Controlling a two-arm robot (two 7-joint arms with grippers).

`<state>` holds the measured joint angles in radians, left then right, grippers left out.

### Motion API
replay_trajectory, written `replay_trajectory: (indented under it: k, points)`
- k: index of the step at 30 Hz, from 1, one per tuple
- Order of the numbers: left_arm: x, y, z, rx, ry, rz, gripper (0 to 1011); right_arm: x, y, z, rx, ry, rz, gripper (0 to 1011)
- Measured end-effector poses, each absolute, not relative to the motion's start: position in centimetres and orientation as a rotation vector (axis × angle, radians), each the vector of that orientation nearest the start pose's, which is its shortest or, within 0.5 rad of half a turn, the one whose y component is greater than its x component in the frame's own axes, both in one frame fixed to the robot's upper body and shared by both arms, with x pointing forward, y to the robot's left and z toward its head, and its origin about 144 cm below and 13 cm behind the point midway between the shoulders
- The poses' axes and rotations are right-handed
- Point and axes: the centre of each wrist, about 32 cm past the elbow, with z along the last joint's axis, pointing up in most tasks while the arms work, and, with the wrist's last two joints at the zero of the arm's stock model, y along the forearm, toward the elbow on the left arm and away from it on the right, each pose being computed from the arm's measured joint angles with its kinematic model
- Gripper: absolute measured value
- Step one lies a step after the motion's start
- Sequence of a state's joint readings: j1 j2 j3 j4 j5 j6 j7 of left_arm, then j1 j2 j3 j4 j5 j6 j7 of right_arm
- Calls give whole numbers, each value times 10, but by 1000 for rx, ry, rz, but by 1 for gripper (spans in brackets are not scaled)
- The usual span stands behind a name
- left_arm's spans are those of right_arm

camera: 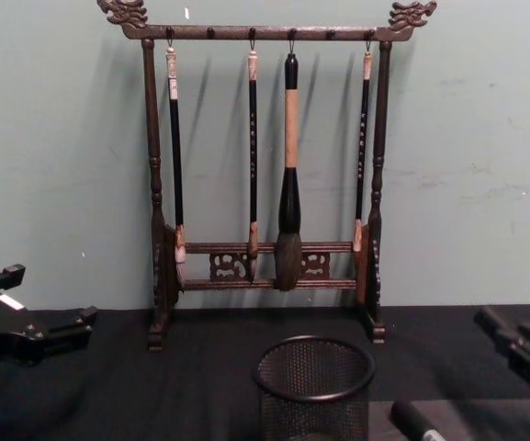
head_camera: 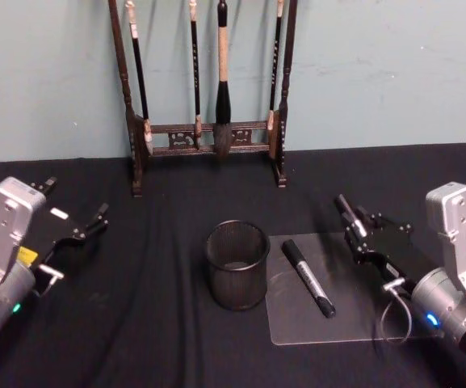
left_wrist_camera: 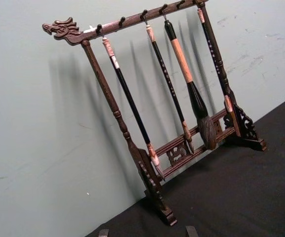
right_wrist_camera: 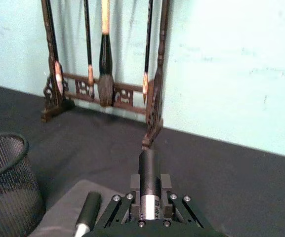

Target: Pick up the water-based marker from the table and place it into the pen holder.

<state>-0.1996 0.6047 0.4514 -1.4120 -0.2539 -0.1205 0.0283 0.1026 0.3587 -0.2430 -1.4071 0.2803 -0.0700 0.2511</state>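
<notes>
1. Black-cloth counter (head_camera: 136, 339) against a pale green wall (head_camera: 378, 73). A clear mat (head_camera: 346, 323) lies just beside the right-hand fingers.
2. Pen holder (head_camera: 237, 265) stands upright btwn the two sets of fingers, nearer the right ones; its mesh floor shows inside.
3. Marker (head_camera: 308, 277) lies flat on the mat, btwn holder and right fingers, touching neither.
4. Right gripper (head_camera: 358, 230): fingers clenched on a second marker (head_camera: 347, 212). Left gripper (head_camera: 75, 202): fingers spread, well left of the holder.
5. Brush rack (head_camera: 208, 133) w/ four brushes stands at the back, beyond both.
</notes>
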Motion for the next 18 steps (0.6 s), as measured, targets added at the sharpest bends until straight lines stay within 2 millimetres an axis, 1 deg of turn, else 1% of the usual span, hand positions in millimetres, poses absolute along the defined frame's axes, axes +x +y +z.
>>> replay_trajectory:
  k: [5, 9, 12, 13, 15, 18]
  points:
    - [489, 310, 1140, 305, -285, 1248, 1009, 480, -279, 1126, -81, -53, -1123, 239]
    - [489, 310, 1140, 304, -285, 1248, 1009, 485, -280, 1133, -64, -100, -1083, 239]
    - [489, 310, 1140, 305, -285, 1248, 1009, 487, -280, 1134, -58, -114, -1070, 239]
    - [489, 310, 1140, 304, -285, 1248, 1009, 495, -278, 1135, -51, -143, -1038, 239]
    - [489, 310, 1140, 305, -285, 1248, 1009, 498, -276, 1136, -50, -153, -1030, 239]
    - [489, 310, 1140, 305, -285, 1248, 1009, 509, -269, 1136, -40, -178, -1003, 239]
